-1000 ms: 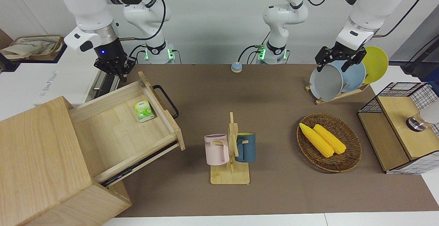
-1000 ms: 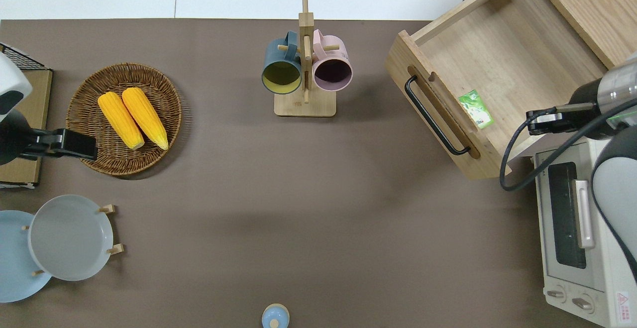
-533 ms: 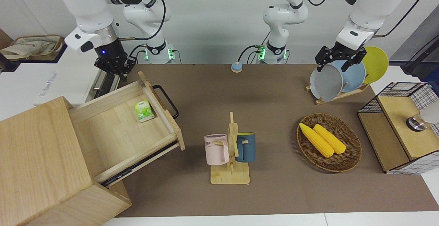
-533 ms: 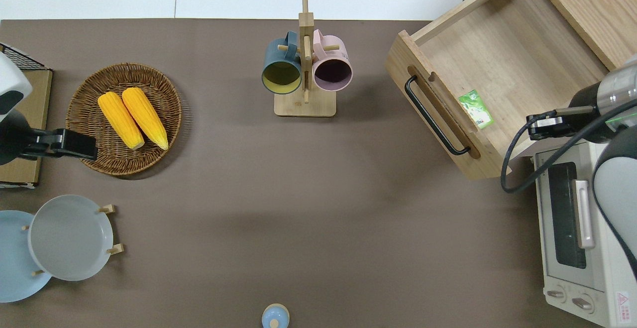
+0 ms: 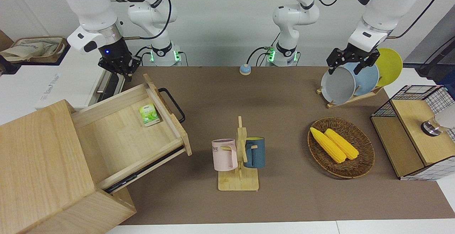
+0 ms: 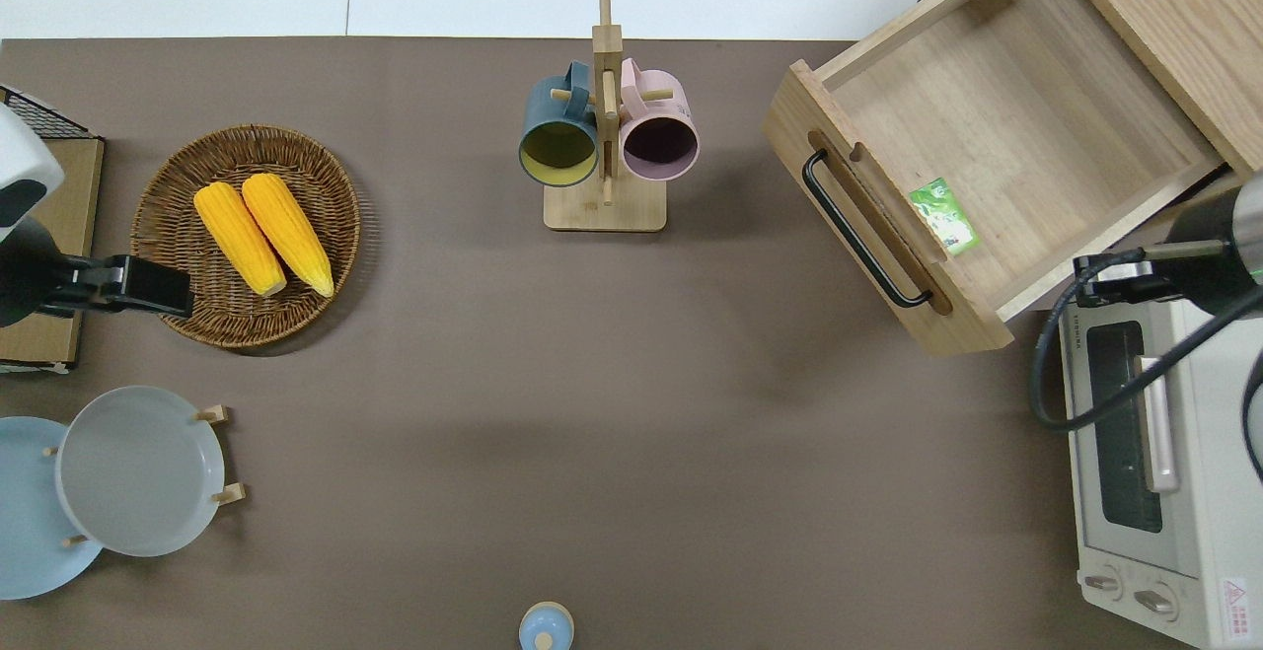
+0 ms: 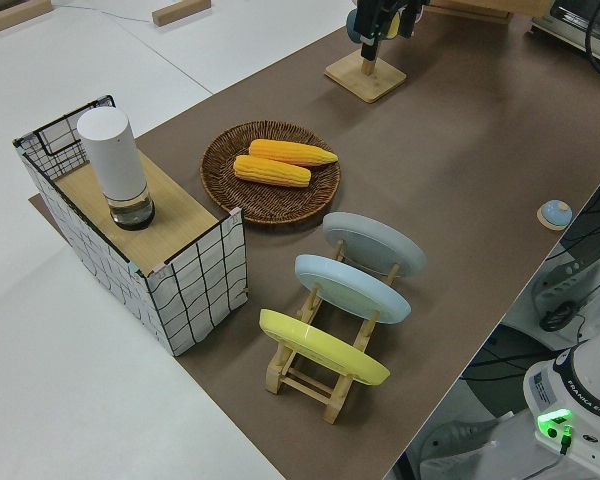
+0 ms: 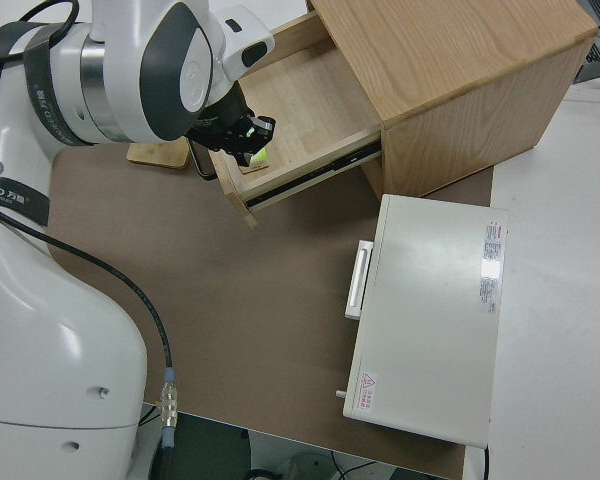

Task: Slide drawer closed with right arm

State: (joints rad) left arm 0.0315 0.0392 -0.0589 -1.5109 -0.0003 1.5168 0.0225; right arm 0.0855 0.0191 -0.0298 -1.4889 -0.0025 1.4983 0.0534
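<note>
The light-wood drawer (image 5: pixel 117 138) stands pulled out of its cabinet (image 5: pixel 39 163), its black loop handle (image 5: pixel 172 104) facing the table's middle. It also shows in the overhead view (image 6: pixel 997 117) and the right side view (image 8: pixel 300 100). A green packet (image 5: pixel 148 114) lies inside, by the front panel. My right gripper (image 5: pixel 120 69), blue light on, hangs over the gap between the drawer's side wall and the white oven (image 6: pixel 1135 472), touching nothing; it also shows in the right side view (image 8: pixel 244 136). My left arm with its gripper (image 5: pixel 350 61) is parked.
A wooden mug rack (image 5: pixel 239 177) with a pink and a blue mug stands mid-table. A wicker basket (image 5: pixel 359 170) holds two corn cobs. A plate rack (image 5: pixel 350 99), a wire-mesh box (image 5: pixel 416 131) and a small blue knob (image 5: pixel 245 69) are also there.
My right gripper has drawn back from above the drawer's side wall toward the robots and the oven. The drawer has not moved.
</note>
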